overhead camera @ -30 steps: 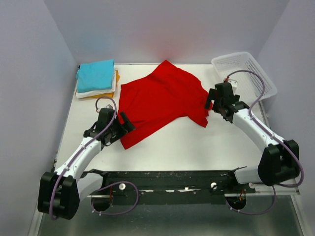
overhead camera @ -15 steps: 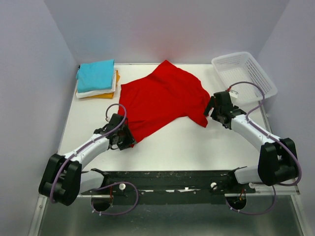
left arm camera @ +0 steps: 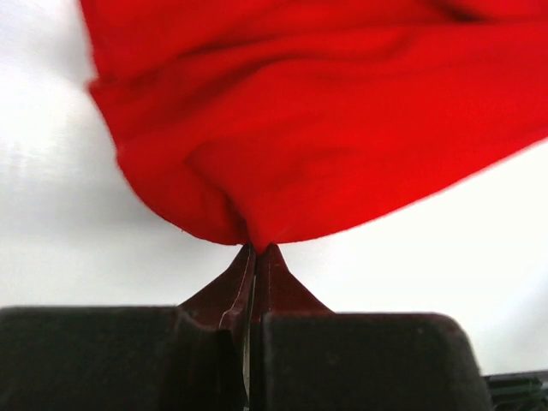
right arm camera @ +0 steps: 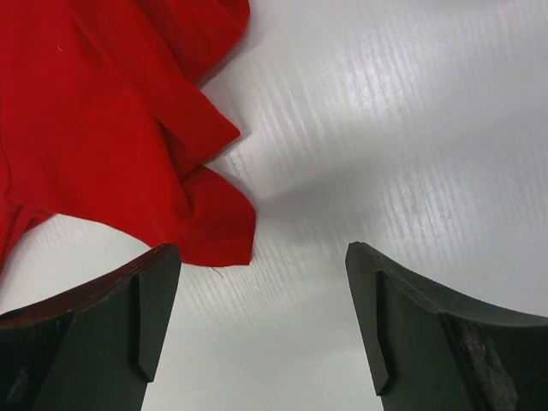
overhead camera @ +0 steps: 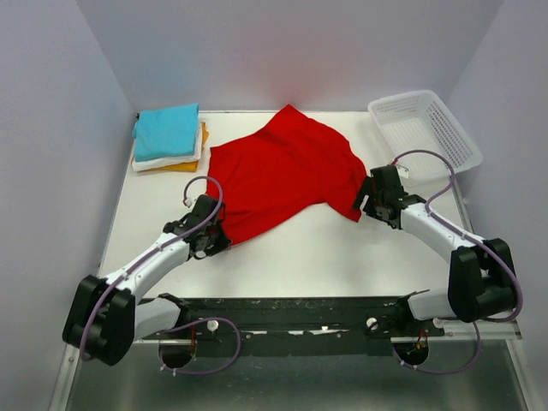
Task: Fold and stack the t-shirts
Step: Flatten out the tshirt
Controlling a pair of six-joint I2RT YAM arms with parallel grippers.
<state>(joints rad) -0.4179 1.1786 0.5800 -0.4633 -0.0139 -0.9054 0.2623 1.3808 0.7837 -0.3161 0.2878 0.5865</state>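
On table (overhead camera: 342,248), red shirt (overhead camera: 282,171) spread out crumpled, near-left corner pinched by left gripper (left arm camera: 257,250). Right gripper (right arm camera: 264,257) held wide apart at shirt's right edge, nothing grabbed.

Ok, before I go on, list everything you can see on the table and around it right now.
red t-shirt: 1, bright red, unfolded and rumpled, mid table
turquoise t-shirt: 1, folded, top of the stack at the far left corner
white t-shirt: 1, folded, under the turquoise one
orange-yellow t-shirt: 1, folded, bottom of the stack
lattice basket: 1, white plastic, far right corner, nothing in it
table: 1, white
left gripper: 1, black, shut on the red shirt's near left corner
right gripper: 1, black, open, low over the table at the red shirt's right corner
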